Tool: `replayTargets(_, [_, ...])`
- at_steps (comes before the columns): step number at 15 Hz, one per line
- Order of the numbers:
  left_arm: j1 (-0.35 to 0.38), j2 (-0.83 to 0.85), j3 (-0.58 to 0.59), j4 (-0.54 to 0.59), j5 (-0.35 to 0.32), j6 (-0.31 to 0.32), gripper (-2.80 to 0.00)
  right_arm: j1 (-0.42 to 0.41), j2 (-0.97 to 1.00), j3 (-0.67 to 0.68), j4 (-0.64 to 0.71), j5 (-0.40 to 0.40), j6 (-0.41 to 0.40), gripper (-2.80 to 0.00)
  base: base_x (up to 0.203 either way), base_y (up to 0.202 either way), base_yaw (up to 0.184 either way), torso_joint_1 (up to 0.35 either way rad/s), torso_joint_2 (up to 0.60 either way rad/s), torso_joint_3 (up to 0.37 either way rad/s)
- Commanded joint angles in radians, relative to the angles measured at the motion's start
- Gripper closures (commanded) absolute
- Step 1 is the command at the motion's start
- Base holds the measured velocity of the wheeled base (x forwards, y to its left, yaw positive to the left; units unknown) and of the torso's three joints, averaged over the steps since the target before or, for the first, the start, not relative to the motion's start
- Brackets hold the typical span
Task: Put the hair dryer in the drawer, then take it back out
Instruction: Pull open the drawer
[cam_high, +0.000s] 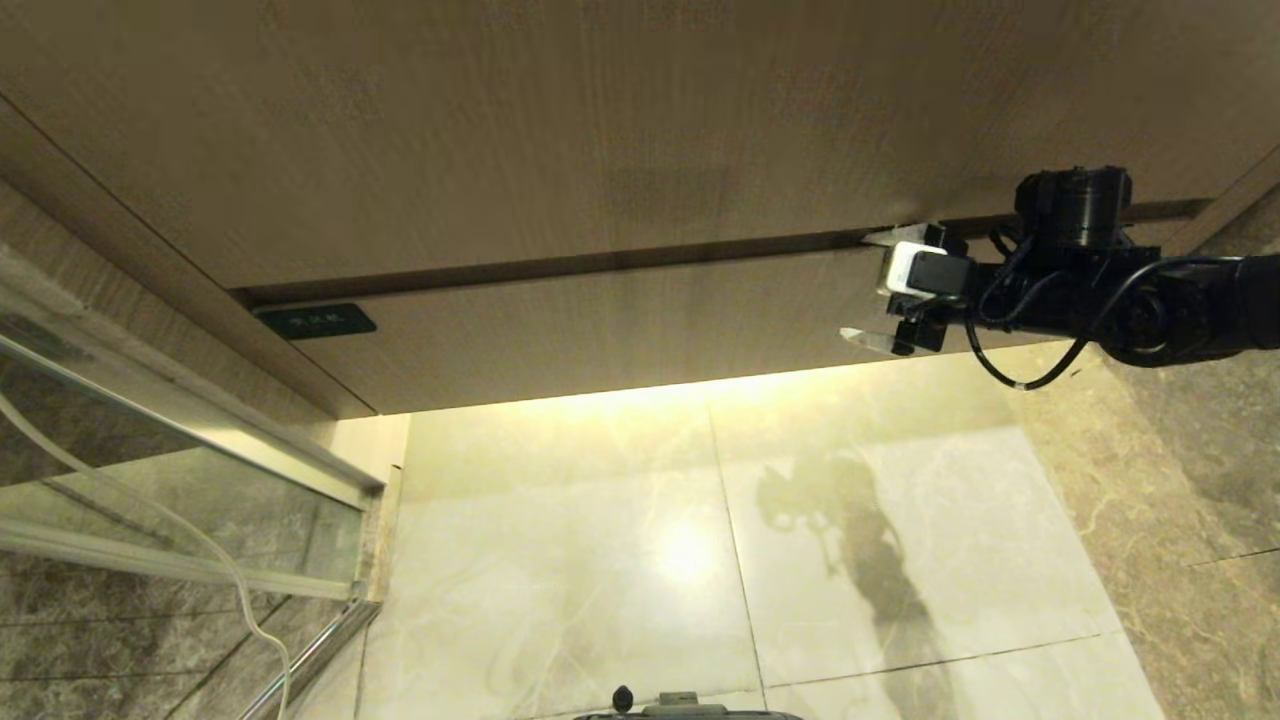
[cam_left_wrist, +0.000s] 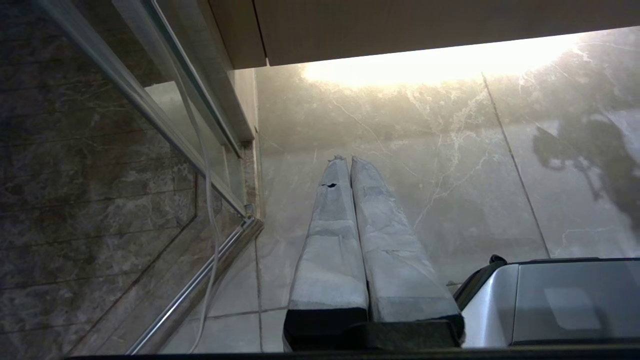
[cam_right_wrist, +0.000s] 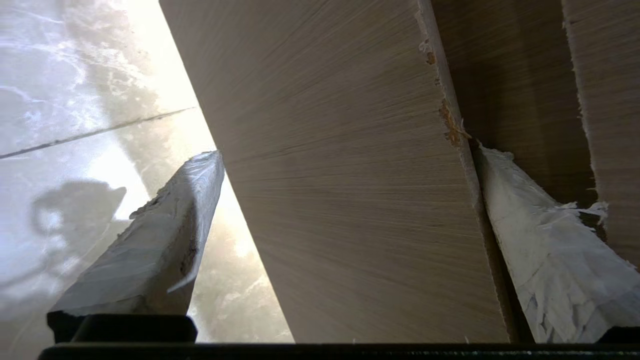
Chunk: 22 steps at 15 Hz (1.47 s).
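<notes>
The drawer (cam_high: 620, 320) is a wide, light wood-grain front with a small dark label (cam_high: 315, 321) at its left end, and it sits flush with the cabinet. My right gripper (cam_high: 868, 288) is open at the drawer's right end. It straddles the front (cam_right_wrist: 325, 75). One finger (cam_right_wrist: 540, 240) sits in the dark gap above the drawer and the other finger (cam_right_wrist: 150, 250) hangs in front of its face. My left gripper (cam_left_wrist: 348, 160) is shut on nothing and points at the floor, outside the head view. The hair dryer is out of view.
A taller wood panel (cam_high: 600, 120) rises above the drawer. A glass door (cam_high: 150, 480) with a metal rail stands at the left, with a white cable (cam_high: 230, 580) hanging along it. Glossy marble floor (cam_high: 800, 550) lies below, and my base (cam_left_wrist: 560, 300) is near it.
</notes>
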Motion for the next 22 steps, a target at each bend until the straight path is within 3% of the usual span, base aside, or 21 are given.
replayTargets(1, [0.000, 0.002, 0.000, 0.000, 0.001, 0.000, 0.00, -0.012, -0.005, -0.003, 0.078, 0.000, -0.008, -2.80, 0.000, 0.000, 0.000, 0.000, 0.00, 0.000])
replayTargets(6, [0.000, 0.002, -0.002, 0.000, 0.001, 0.000, 0.00, -0.028, -0.038, 0.000, 0.191, -0.034, -0.008, -2.80, 0.000, 0.000, 0.000, 0.000, 0.00, 0.000])
replayTargets(15, [0.000, 0.002, 0.000, 0.000, 0.001, 0.000, 0.00, -0.028, -0.090, 0.078, 0.219, -0.034, 0.009, -2.80, 0.000, 0.000, 0.000, 0.000, 0.00, 0.000])
replayTargets(22, [0.000, 0.000, 0.000, 0.000, 0.001, 0.000, 0.00, -0.031, -0.394, 0.264, 0.276, -0.030, 0.063, -2.80, 0.000, 0.000, 0.000, 0.000, 0.00, 0.000])
